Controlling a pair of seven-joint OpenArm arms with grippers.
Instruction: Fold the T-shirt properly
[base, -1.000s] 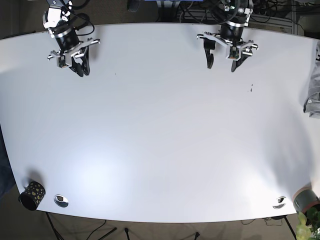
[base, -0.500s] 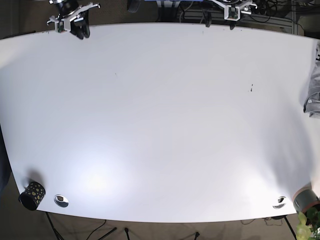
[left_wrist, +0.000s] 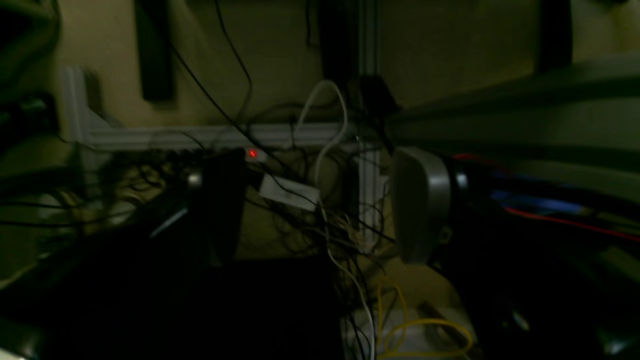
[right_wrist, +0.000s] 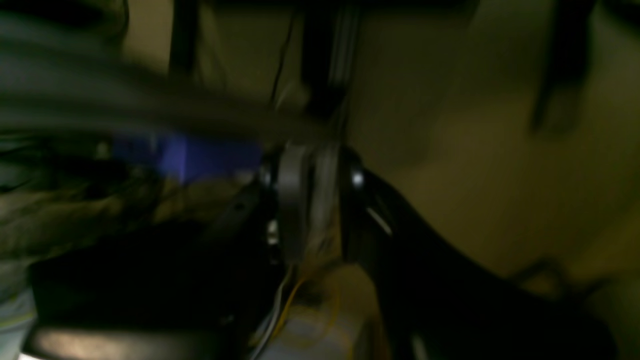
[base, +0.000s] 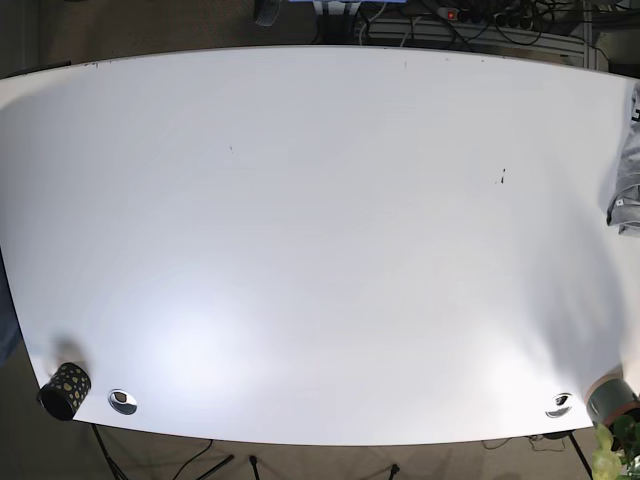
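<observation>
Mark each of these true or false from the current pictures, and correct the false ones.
1. Both arms hang over the middle of the table in the base view. False: no arm shows in that view at all.
2. Grey cloth lies at the table's right edge, partly cut off by the frame. True.
3. A T-shirt is spread flat across the table's centre. False: the centre is bare white surface; cloth shows only at the right edge.
4. A dark spotted cup stands at the table's near left corner. True.
5. The left wrist view shows a tangle of cables in dim light. True.
6. The left claw grips cloth. False: the left claw's fingers stand apart with nothing between them.
</observation>
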